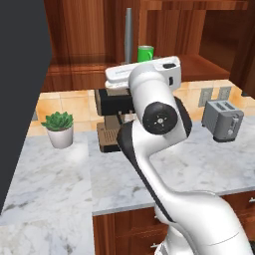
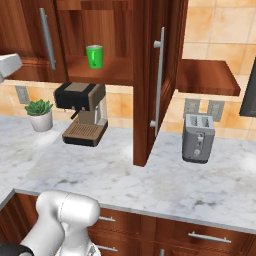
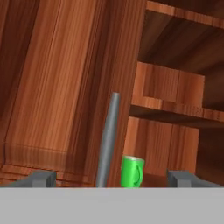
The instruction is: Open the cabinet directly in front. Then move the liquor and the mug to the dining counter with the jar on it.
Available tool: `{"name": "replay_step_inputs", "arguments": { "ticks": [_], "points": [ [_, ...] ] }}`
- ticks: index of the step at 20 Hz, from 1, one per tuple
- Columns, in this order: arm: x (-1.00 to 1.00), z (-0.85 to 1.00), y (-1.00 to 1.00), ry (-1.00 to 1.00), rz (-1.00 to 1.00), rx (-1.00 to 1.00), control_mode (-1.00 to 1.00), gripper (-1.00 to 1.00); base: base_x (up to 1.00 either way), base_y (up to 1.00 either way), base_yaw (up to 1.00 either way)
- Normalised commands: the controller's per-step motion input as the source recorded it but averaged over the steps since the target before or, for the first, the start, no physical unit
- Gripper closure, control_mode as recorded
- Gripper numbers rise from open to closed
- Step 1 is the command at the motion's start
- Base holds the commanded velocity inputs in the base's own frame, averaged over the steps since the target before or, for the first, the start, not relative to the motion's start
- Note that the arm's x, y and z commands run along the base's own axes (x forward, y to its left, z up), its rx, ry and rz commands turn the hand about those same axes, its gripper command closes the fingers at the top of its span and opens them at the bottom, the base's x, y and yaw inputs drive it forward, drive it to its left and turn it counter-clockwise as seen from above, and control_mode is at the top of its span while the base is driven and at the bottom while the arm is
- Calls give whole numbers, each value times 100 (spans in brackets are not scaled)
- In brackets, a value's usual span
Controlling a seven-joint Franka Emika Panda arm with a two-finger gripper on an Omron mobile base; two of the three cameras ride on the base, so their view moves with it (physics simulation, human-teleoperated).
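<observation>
While the right door point(image 2: 150, 75) of the cabinet point(image 2: 95, 35) stands swung out edge-on over the worktop point(image 2: 200, 185), the left door point(image 2: 30, 35) is closed, its grey bar handle point(image 2: 47, 39) upright. That leaves the right half of the bottom shelf exposed, which is why the mug point(image 2: 94, 56) can be seen at all: it stands upright on that shelf, near the front edge, handle turned toward the open side.

From the hand view the gripper point(image 3: 111, 178) is held raised in front of the cabinet, its 2 finger tips spread wide with nothing between them. The left door's handle point(image 3: 108, 140) rises between the tips and the mug point(image 3: 132, 172) sits just to one side of it, deeper in. Judgement: the hand is lined up on the closed door's handle rather than on the mug, so the opening step appears only half done.

No bottle can be made out on the exposed shelf; judgement: it may sit behind the closed door, which would explain attention to that handle.

Below the cabinet stand a coffee machine point(image 2: 82, 112), a potted plant point(image 2: 40, 114) and a toaster point(image 2: 198, 137), all well apart from the mug. Risk, as a judgement: the arm point(image 1: 159, 119) works close above the coffee machine, so a low pull could brush it.
</observation>
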Motion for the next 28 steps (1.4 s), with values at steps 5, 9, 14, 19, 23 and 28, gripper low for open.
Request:
{"name": "replay_step_inputs", "arguments": {
  "ticks": [5, 9, 14, 19, 23, 28],
  "points": [
    [46, 0, 7, -6, 7, 0, -100, -100, 0, 0, 0],
    [26, 0, 0, -5, 2, 1, -100, -100, 0, 0, 0],
    [20, 0, -2, -7, 4, 2, -100, -100, 0, 0, 0],
    [6, 0, -10, -6, 1, 2, -100, -100, 0, 0, 0],
    [10, 0, -9, -3, 0, 0, -100, -100, 0, 0, 0],
    [20, 0, -9, 0, 0, 2, -100, -100, 0, 0, 0]
  ]
}}
